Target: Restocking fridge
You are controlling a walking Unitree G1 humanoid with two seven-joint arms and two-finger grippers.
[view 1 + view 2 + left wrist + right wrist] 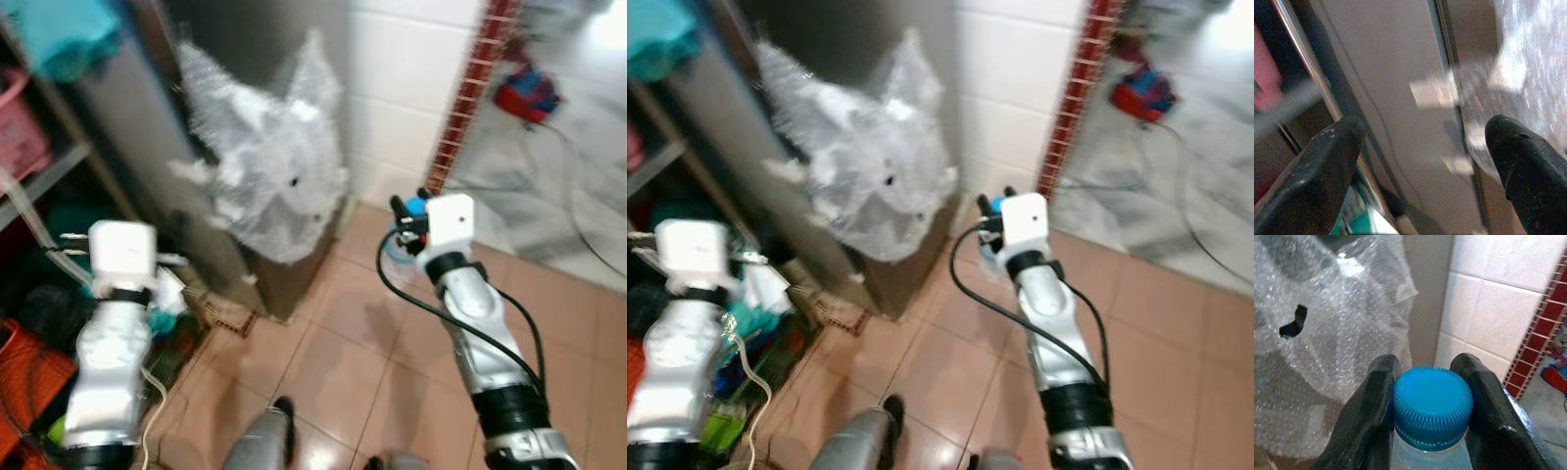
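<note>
The right hand (1431, 431) is clamped on the neck of a bottle (1427, 455) just under its blue cap (1432, 404), likely so it hangs steady while carried out over the tiled floor (333, 362). The left hand (1425, 166) is spread wide with nothing in it, facing a grey cabinet side (1396, 98). Bubble wrap (269, 157) slumps against that corner, beside the white tiled wall (402, 88).

Bottle cap (1432, 406): blue, ribbed. Fingers (1371, 416): black. Bubble wrap (269, 157), upper centre: clear-white, dotted. Floor (343, 372): terracotta tiles. Wall (402, 88): white tiles, red strip.
</note>
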